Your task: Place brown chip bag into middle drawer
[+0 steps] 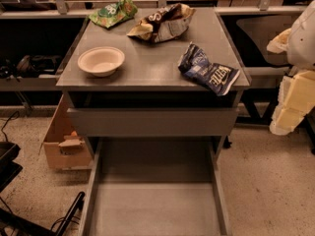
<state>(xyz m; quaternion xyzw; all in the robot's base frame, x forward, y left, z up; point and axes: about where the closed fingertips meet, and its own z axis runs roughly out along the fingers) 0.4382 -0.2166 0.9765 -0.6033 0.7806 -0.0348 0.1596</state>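
Observation:
The brown chip bag [162,22] lies crumpled at the back middle of the cabinet top [147,68], its pale torn flap pointing left. The middle drawer [155,205] is pulled out below, showing a long flat grey floor with low side walls and nothing in it. My gripper [290,102] hangs at the right edge of the view, beside the cabinet's right side, well away from the brown bag and holding nothing that I can see.
A green bag [113,13] lies at the back left, a dark blue bag [209,70] at the front right, and a pale bowl [101,60] at the front left. A plain grey drawer front [152,122] sits above the open drawer. A cardboard box [64,146] stands on the floor at left.

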